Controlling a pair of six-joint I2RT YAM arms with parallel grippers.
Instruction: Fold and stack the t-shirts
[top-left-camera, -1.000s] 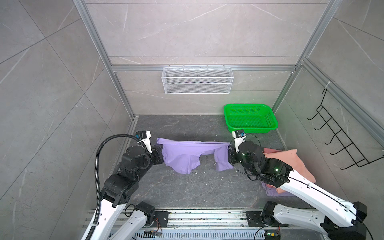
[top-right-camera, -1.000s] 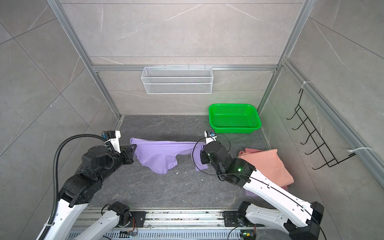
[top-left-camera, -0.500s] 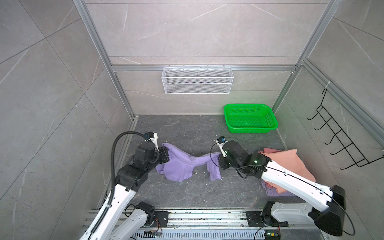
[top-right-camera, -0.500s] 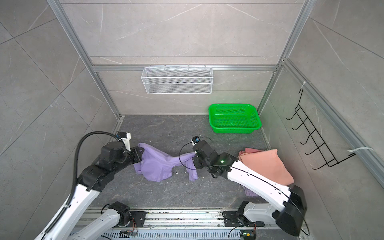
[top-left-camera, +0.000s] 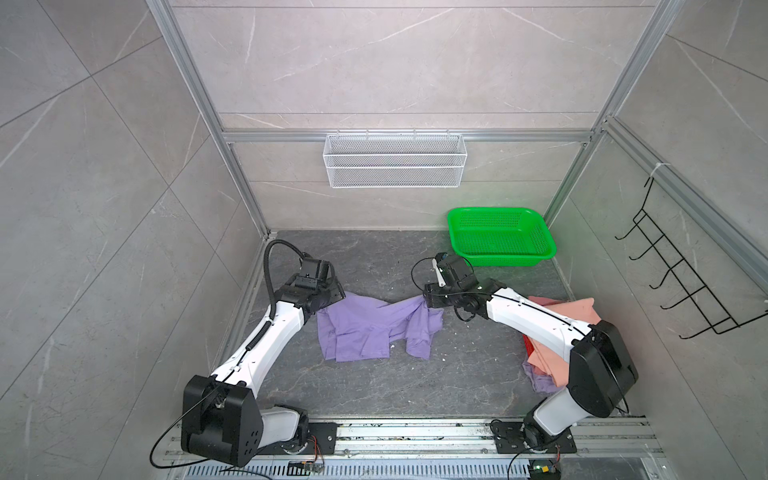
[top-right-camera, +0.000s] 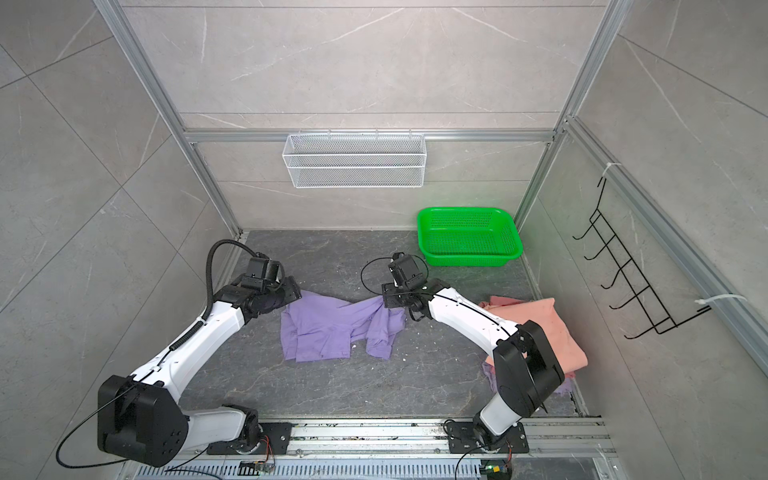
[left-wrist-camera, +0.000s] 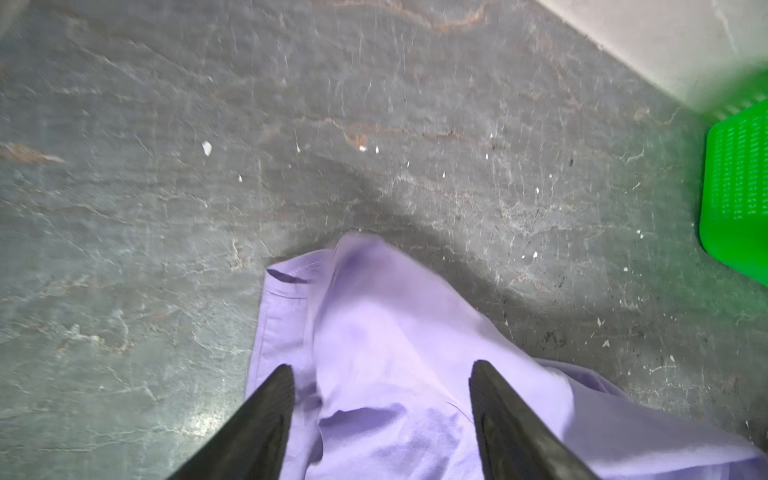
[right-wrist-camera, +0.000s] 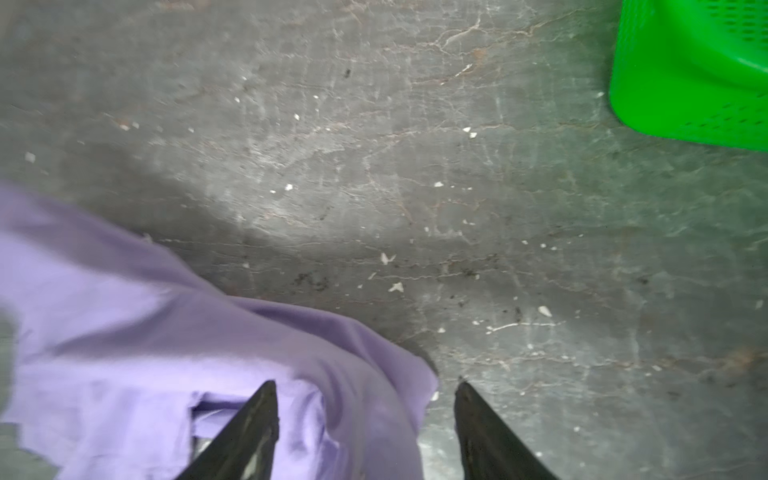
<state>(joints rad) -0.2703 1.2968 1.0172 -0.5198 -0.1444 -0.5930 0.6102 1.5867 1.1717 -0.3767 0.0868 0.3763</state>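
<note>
The crumpled lavender-purple cotton t-shirt (top-left-camera: 365, 328) lies at lower centre of both top views on the dark grey stone desk (top-left-camera: 395, 386), its long axis running across between the left jaws and the right jaws, each spread over an upper corner, pinching nothing.

Both arms extend low and forward, wrists pitched downward, converging toward the middle. Left hand (left-wrist-camera: 380, 368): jaws stand apart. Right hand (right-wrist-camera: 365, 384): jaws stand apart.
</note>
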